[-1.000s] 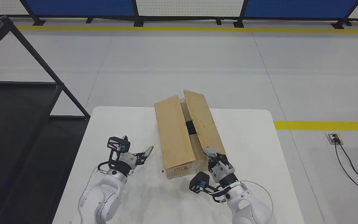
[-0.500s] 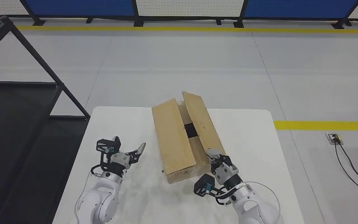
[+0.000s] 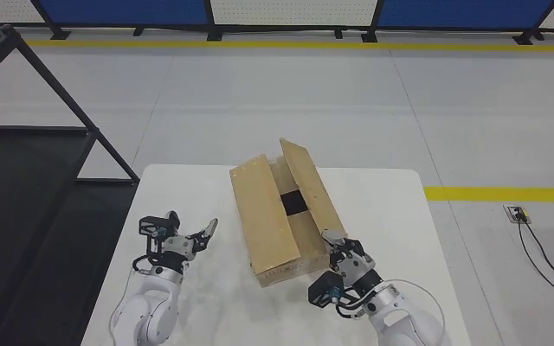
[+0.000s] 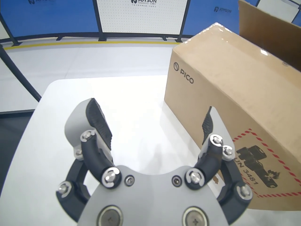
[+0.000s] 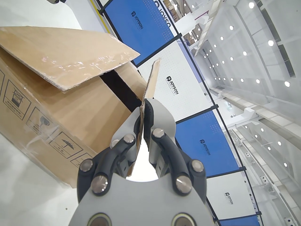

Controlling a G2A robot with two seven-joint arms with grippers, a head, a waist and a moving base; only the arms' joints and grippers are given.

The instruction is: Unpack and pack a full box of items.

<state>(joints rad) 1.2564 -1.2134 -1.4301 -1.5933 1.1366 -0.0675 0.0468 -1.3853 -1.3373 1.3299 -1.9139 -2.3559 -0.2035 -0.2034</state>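
A box (image 3: pixel 268 233) is sitting mid-table (image 3: pixel 173 195), its two long top flaps standing apart over a dark slot, so the step in hand looks like opening it for unpacking. The right hand (image 5: pixel 143 114) is pinching the near end of the right flap (image 3: pixel 305 186), closed tight on the cardboard and holding it tilted up. The left hand (image 4: pixel 150 114) is hovering wide open and empty beside the box, toward the table's left edge. Next, the right flap likely needs swinging fully outward, and the left hand needs to catch the left flap (image 3: pixel 260 212) without shoving the box.
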